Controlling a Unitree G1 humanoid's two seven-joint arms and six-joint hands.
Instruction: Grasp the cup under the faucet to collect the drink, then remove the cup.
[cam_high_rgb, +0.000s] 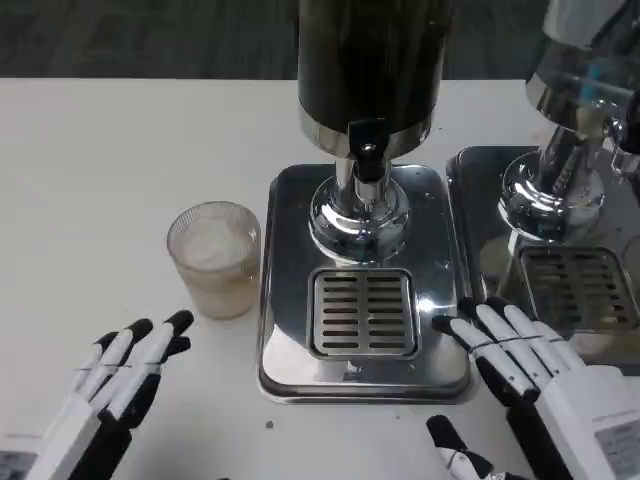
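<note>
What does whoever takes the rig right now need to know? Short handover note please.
Left hand: open, fingers spread, above the table just short of the cup, not touching it.
Right hand: open, fingertips at the right edge of the dispenser tray, holding nothing.
Cup: upright on the table, left of the tray, not under the faucet. It looks to hold something pale; I cannot tell what.
Drip grate: bare.
Done: nothing visible so far.
Left: grasp the cup, hold it under the faucet, collect the drink, take it away.
</note>
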